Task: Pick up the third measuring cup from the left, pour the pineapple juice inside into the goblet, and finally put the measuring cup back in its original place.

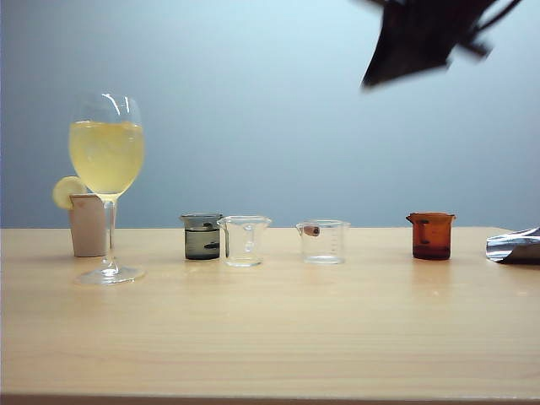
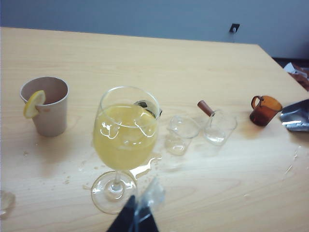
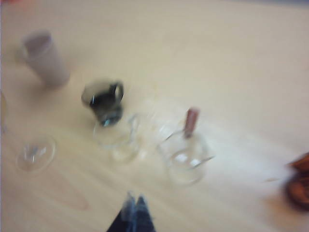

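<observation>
Right gripper (image 3: 133, 212) aloft, a dark blur (image 1: 422, 38) high above the right half of the pale wooden table (image 1: 270, 337), fingers pressed together on nothing. Left gripper (image 2: 137, 217) also high above the table, looking down on the goblet, tips drawn close together and empty as far as can be seen.

Below the right gripper, standing upright on the table: small squat clear measuring cup (image 1: 322, 242) with a reddish-brown spot by the rim, third from the left in the row, looking empty. Just left of it, a clear spout-lipped beaker (image 1: 244, 240), touching or nearly touching a smoky-grey beaker of dark liquid (image 1: 202, 236). Well to the right, an amber-orange beaker (image 1: 431, 235), then crumpled silver foil (image 1: 515, 246) at the table's right edge.

At far left, tall clear stemmed goblet (image 1: 106, 169), bowl holding pale yellow cloudy pineapple juice (image 1: 105, 156). Behind it, a short beige cup (image 1: 88, 224) with a lemon slice (image 1: 67, 191) on its rim. Spilled drops (image 2: 145, 168) on the wood beside the goblet's foot.
</observation>
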{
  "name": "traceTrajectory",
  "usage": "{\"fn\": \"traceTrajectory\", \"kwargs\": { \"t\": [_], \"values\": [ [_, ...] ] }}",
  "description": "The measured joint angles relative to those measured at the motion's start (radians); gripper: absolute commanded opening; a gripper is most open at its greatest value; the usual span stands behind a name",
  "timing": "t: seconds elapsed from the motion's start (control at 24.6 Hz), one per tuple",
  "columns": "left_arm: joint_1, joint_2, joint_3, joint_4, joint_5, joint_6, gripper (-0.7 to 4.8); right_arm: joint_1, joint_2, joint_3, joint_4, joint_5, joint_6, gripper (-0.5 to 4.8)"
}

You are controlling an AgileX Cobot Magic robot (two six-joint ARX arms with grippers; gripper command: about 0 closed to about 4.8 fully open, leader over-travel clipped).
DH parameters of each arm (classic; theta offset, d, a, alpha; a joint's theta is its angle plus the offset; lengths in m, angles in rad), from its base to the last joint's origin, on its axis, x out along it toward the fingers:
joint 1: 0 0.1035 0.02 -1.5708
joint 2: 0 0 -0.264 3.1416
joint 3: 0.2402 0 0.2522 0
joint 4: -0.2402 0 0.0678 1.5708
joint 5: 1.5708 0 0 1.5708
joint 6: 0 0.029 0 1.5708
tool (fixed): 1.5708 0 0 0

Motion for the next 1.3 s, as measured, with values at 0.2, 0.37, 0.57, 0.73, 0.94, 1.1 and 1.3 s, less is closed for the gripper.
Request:
{"fn": "traceTrajectory", "kwargs": {
  "t": [0.2, 0.37, 0.57, 0.73, 0.94, 1.1, 1.3],
  "values": [
    [0.0, -0.068, -0.005, 0.0, -0.013, 0.015, -0.05, 0.0, -0.232, 0.0, -0.046, 0.161, -0.124, -0.01],
    [0.0, -0.141, -0.062, 0.0, -0.047, 0.06, -0.05, 0.0, -0.357, -0.068, -0.028, 0.196, -0.216, -0.01],
    [0.0, -0.231, -0.184, 0.075, -0.048, 0.063, -0.05, 0.001, -0.493, -0.249, 0.091, 0.196, -0.23, -0.01],
    [0.0, -0.285, -0.269, 0.166, -0.074, 0.063, -0.05, 0.001, -0.575, -0.388, 0.188, 0.216, -0.231, -0.02],
    [0.0, -0.346, -0.452, 0.333, -0.133, 0.063, -0.05, 0.001, -0.65, -0.512, 0.217, 0.283, -0.231, 0.0],
    [0.0, -0.346, -0.52, 0.44, -0.179, 0.063, -0.05, 0.002, -0.65, -0.512, 0.197, 0.274, -0.22, -0.01],
    [0.0, -0.346, -0.604, 0.517, -0.229, 0.06, -0.05, 0.002, -0.648, -0.512, 0.155, 0.255, -0.216, 0.0]
  ]
}}
